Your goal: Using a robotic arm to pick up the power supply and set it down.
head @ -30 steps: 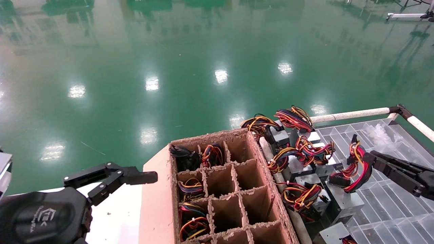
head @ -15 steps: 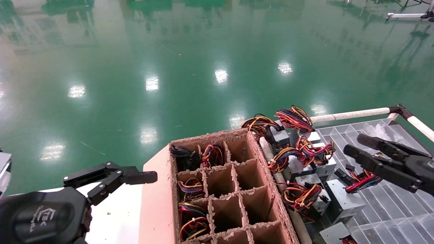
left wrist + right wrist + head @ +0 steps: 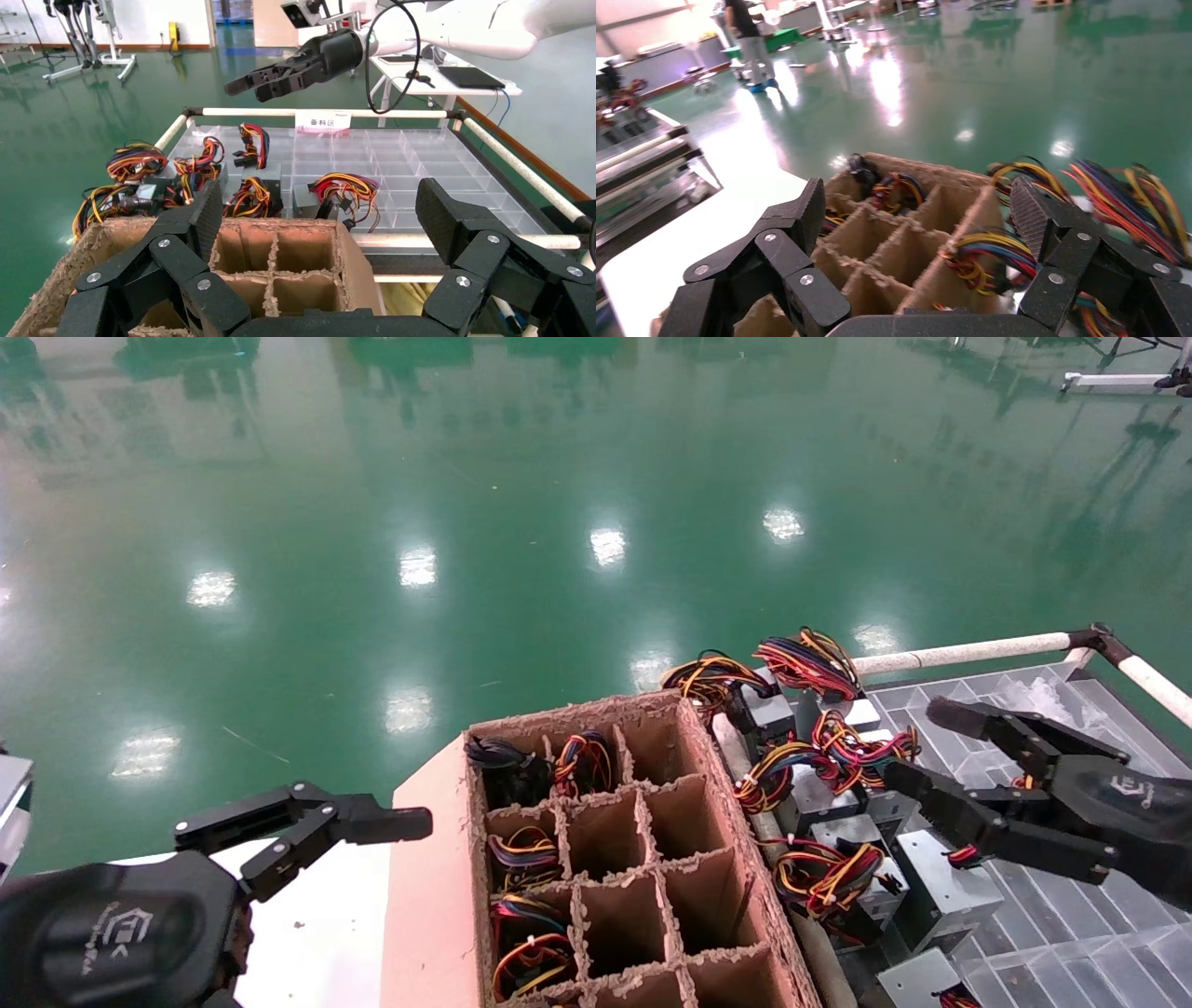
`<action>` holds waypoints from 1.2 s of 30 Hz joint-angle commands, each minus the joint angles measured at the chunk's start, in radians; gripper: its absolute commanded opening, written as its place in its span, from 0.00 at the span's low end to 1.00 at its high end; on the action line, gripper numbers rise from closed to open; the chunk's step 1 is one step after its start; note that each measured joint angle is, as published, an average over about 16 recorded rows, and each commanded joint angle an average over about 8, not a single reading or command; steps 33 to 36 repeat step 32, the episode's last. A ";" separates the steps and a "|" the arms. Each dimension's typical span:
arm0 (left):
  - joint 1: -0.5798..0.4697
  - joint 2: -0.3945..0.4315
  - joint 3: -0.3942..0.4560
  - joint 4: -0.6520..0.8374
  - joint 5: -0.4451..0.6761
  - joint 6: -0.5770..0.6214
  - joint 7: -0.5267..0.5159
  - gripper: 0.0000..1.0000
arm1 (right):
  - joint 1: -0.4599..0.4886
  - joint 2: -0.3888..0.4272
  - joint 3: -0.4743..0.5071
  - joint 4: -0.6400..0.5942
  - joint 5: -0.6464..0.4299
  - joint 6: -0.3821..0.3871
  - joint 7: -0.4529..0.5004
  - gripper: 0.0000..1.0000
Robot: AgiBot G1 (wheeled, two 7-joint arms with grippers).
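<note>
A small grey power supply (image 3: 942, 889) lies on the clear compartment tray (image 3: 1071, 905), its red and black wires (image 3: 963, 855) slack beside it. My right gripper (image 3: 913, 743) hovers high above it, open and holding nothing, fingertips pointing toward the cardboard box. The left wrist view shows that same right gripper (image 3: 246, 90) high over the tray. In the right wrist view its wide-apart fingers (image 3: 805, 208) frame the box cells. My left gripper (image 3: 410, 823) is parked at the lower left, open and empty, also seen as left gripper (image 3: 320, 210).
A brown cardboard grid box (image 3: 619, 859) stands in the middle, some left cells holding wired units (image 3: 526, 854). Several more power supplies with wire bundles (image 3: 819, 756) crowd the tray's left side. A white rail (image 3: 968, 652) borders the tray. The floor beyond is green.
The right gripper let go of the red wire bundle, which dropped onto the tray. The gripper opened, rose and swung left toward the cardboard box. The left arm stayed still.
</note>
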 commanded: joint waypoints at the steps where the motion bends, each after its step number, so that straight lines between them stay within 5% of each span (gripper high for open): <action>1: 0.000 0.000 0.000 0.000 0.000 0.000 0.000 1.00 | 0.004 -0.002 -0.005 0.022 0.001 -0.006 0.003 1.00; 36: 0.000 -0.001 0.002 0.000 -0.001 -0.001 0.001 1.00 | 0.056 -0.034 -0.081 0.349 0.017 -0.089 0.043 1.00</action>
